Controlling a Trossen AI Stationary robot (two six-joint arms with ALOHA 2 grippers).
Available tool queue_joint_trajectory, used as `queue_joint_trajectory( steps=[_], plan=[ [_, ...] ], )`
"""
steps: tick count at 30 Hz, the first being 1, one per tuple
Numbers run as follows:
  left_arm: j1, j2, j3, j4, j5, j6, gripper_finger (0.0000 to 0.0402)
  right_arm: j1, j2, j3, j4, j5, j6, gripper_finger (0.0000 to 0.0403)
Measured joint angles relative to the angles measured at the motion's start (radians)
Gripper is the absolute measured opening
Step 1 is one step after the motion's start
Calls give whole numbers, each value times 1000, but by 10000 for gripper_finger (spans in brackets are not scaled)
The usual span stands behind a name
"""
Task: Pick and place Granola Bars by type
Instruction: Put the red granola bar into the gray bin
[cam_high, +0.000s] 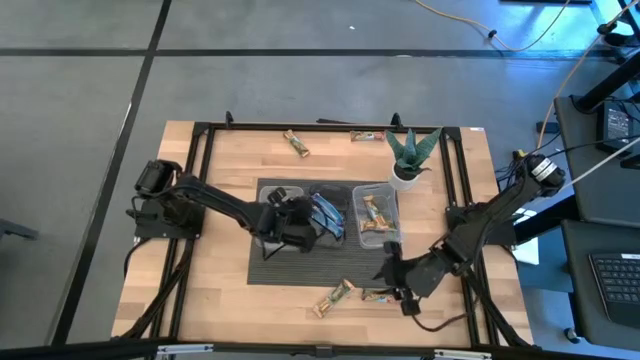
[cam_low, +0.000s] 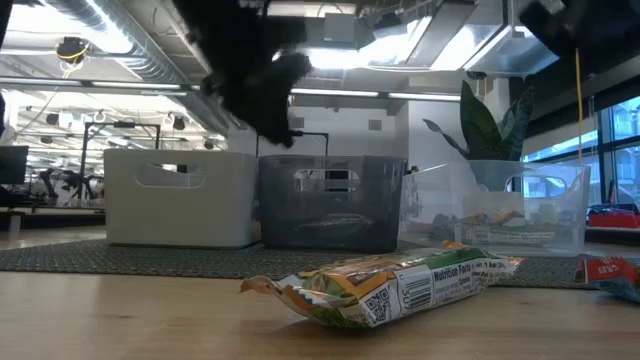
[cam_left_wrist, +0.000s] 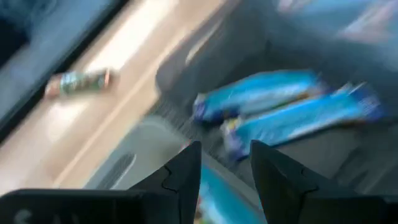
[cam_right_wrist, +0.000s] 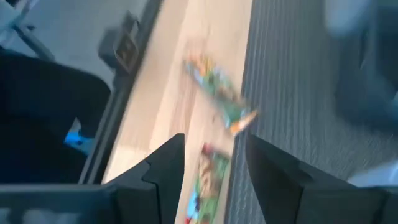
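Granola bars lie scattered across your pale wooden counter (cam_high: 220, 270) and inside the bins: shiny blue foil-wrapped bars (cam_high: 328, 215) are piled in the middle dark grey plastic bin (cam_high: 338, 192), and tan wrapped bars (cam_high: 374, 213) rest in the right clear plastic bin (cam_high: 390, 190), both bins standing on the dark ribbed mat (cam_high: 300, 270). You can see a crinkled tan-and-green bar with red print (cam_high: 334, 298) on the bare wood just off the mat's near edge, with a second similar bar (cam_high: 378, 294) beside it; two more wrapped bars (cam_high: 296, 144) (cam_high: 367, 136) lie by the far edge, near the spiky green plant in its white pot (cam_high: 410, 155). Your left gripper (cam_left_wrist: 225, 163) hangs over the middle bin, its dark fingers (cam_left_wrist: 186, 171) a narrow gap apart and holding nothing, the blue bars just beyond them. Your right gripper (cam_right_wrist: 215, 163) hovers above the near edge of the counter over the second bar there, fingers (cam_right_wrist: 165, 165) parted narrowly with nothing between them. In the low view an opaque white bin (cam_low: 180, 195) stands left of the middle bin.
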Motion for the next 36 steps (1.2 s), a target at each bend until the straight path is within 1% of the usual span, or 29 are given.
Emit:
queue_joint_trajectory(
  steps=[2, 4, 9, 15, 21, 26, 36],
  plan=[
    [-18, 0, 11, 52, -9, 36, 130, 13, 31, -1, -19, -12, 52, 172],
    [-36, 0, 12, 114, 6, 75, 131, 27, 65, -1, -27, -18, 86, 172],
    [-74, 0, 13, 270, 83, 174, 131, 51, 151, -1, -51, -25, 188, 172],
    [-113, 0, 13, 367, 103, 242, 131, 55, 238, -1, -64, -34, 266, 172],
    [-128, 0, 13, 378, 101, 272, 131, 55, 280, -1, -55, -51, 316, 172],
    [-125, 0, 13, 379, 100, 272, 130, 55, 283, -1, -17, -56, 317, 172],
    [-125, 0, 13, 379, 93, 293, 129, 52, 283, -2, -21, -48, 341, 173]
  ],
)
